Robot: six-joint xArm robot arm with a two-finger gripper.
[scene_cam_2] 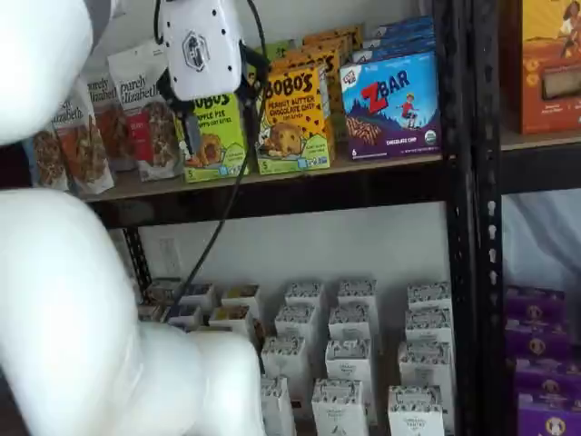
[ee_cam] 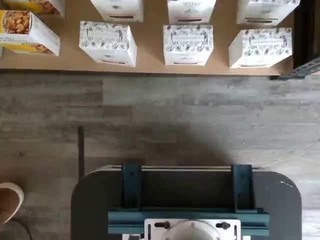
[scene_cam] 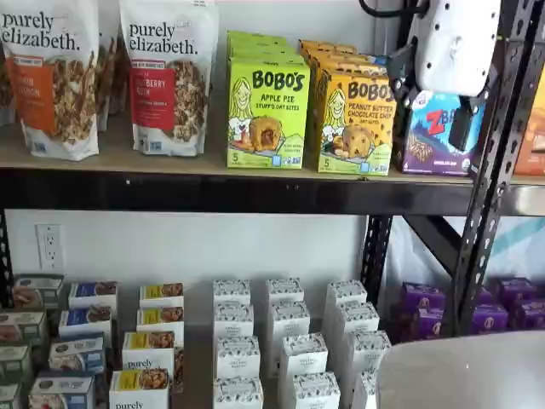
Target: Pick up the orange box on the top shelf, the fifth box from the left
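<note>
— Well, how do the fingers (scene_cam: 462, 126) stand?

— Spread apart, with nothing between them. The gripper (scene_cam_2: 221, 113) hangs from its white body in front of the top shelf (scene_cam: 170, 192) and touches no box.

— And the orange box (scene_cam: 356, 119)?

— Upright on the top shelf at the front of its row, more of the same kind lined up behind it. In both shelf views it faces outward, the Peanut Butter Chocolate Chip lettering plain to read.

— What crowds it?

— A lime-green Apple Pie box (scene_cam: 267, 115) stands just beside it on one side, and a blue ZBar box (scene_cam_2: 390, 104) close on the other. Granola bags (scene_cam: 170, 77) stand further along past the green one. A black cable (scene_cam_2: 227, 209) drops from the gripper across the front of the shelf beam, and a black perforated upright (scene_cam: 494, 170) rises near the ZBar box.

— Below that?

— On the lower level, rows of small white boxes (scene_cam: 289, 341) sit with purple boxes (scene_cam: 502, 307) beyond the upright. A wall outlet (scene_cam: 49, 247) shows on the white wall behind.

— The wrist view?

— It shows a grey wood-look floor (ee_cam: 200, 115), white patterned boxes on a tan board (ee_cam: 150, 55), and the dark mount (ee_cam: 185, 200) with teal brackets.
</note>
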